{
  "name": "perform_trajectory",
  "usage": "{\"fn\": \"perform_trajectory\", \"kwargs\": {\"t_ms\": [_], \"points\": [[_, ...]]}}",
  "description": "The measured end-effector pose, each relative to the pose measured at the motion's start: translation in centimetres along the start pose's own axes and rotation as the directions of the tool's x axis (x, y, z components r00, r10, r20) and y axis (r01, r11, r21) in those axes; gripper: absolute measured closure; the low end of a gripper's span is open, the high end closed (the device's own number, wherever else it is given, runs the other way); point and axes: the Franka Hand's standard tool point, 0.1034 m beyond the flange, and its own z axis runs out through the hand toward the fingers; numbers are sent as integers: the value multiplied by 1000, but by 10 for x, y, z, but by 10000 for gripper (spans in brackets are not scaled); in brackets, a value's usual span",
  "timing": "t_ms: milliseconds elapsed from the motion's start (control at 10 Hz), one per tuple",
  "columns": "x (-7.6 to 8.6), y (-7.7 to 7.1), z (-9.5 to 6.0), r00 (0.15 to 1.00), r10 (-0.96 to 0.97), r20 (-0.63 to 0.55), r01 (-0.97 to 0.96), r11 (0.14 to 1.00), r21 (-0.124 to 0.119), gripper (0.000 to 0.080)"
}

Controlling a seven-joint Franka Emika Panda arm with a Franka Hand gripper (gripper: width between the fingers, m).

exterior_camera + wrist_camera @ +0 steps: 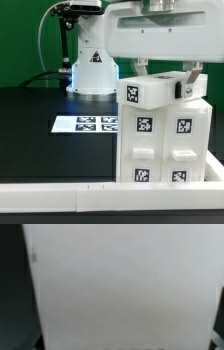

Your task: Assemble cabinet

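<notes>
The cabinet [165,140] is a tall white compartmented box with marker tags, standing at the exterior view's right behind the front rail. A smaller white cabinet part [150,92] with a tag lies slightly tilted on its top. My gripper [163,75] reaches down from above with a light grey finger on each side of this top part, and looks shut on it. In the wrist view a blurred white surface of the cabinet [125,286] fills nearly the whole picture, and my fingertips show at the bottom left and right corners.
The marker board [88,124] lies flat on the black table left of the cabinet. The white robot base [92,70] stands behind it. A long low white rail [60,195] runs along the front edge.
</notes>
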Motion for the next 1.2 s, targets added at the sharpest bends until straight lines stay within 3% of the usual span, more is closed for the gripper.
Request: {"fn": "perform_trajectory", "kwargs": {"t_ms": [200,500,700,800,900,1100,1200], "points": [[1,-3,0,985,173,26,-174,985,23,261],[-6,-6,2,924,381,29,-382,924,21,261],[-6,-6,2,916,400,30,-400,916,20,261],[-6,-6,2,916,399,29,-400,916,20,86],[-6,-5,1,925,380,31,-380,925,19,27],[-6,-5,-10,944,326,41,-327,945,25,4],[-7,-7,-18,961,273,45,-275,961,41,4]]}}
